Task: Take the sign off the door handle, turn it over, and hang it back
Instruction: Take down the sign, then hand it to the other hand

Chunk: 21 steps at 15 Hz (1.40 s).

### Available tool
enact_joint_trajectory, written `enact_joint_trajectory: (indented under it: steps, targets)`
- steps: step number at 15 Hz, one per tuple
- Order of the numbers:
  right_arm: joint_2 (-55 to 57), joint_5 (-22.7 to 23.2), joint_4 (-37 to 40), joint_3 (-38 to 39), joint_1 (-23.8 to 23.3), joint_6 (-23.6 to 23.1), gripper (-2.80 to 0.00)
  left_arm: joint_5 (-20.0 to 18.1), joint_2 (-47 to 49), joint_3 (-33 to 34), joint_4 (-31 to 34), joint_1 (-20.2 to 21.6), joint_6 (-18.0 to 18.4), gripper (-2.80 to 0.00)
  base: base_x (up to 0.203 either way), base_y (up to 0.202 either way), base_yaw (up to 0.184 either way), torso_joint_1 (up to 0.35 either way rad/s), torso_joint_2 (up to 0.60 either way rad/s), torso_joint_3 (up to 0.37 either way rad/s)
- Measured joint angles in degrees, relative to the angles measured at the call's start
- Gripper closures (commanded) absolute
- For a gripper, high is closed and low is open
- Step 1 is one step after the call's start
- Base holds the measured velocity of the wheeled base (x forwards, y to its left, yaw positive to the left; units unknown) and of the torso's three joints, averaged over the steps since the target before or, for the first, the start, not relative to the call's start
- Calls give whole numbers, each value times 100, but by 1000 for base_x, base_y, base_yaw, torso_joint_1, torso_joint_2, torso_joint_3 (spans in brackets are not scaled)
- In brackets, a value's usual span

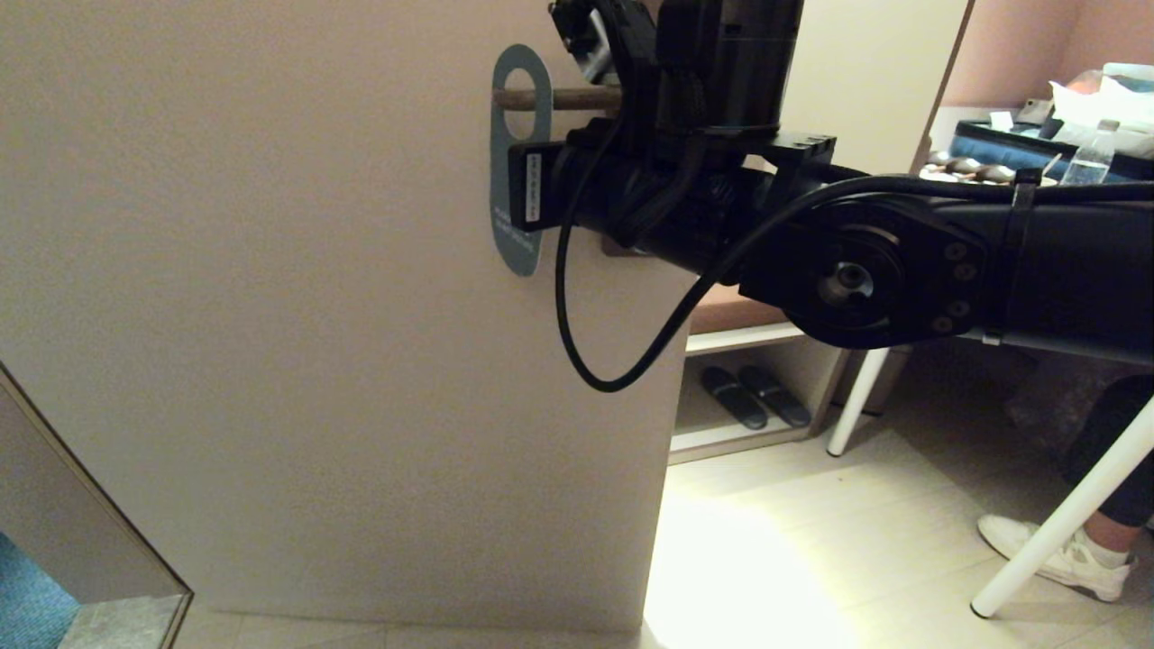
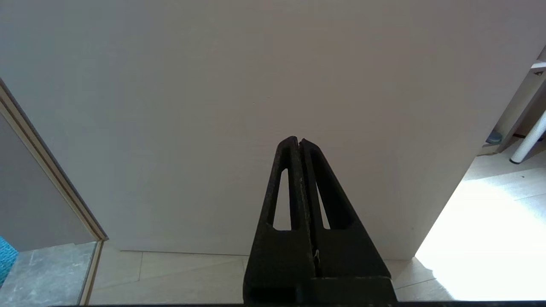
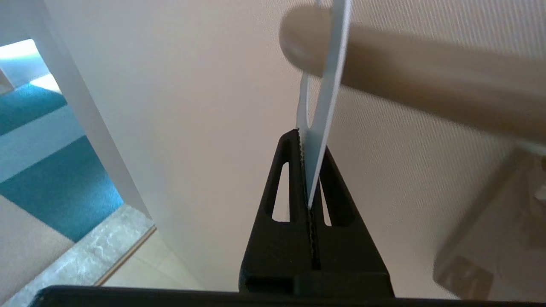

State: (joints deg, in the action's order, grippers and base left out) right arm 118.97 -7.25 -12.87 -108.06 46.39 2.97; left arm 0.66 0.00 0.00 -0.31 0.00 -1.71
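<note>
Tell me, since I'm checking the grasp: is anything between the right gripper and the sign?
Nothing visible. The right gripper is shut on the sign, which hangs with the door handle through its hole. The left gripper is shut, facing the door.

The sign (image 1: 520, 153) hangs on the door handle (image 1: 559, 98), the bar passing through its hole, at an angle to the door (image 1: 315, 315). My right hand (image 3: 308, 170) sits below the handle, clamped on the sign's lower part.

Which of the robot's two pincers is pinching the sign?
The right pincer: it is shut on the sign, which hangs on the door handle. The left pincer is shut on nothing, facing bare door.
</note>
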Motion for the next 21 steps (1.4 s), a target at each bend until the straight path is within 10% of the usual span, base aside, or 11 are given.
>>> enact_joint_trajectory:
  steps: [21]
  targets:
    - [236,320,-407,56,272,-15,0,0,0,0,-2,0,-4,0,0,0,0,0,0,0]
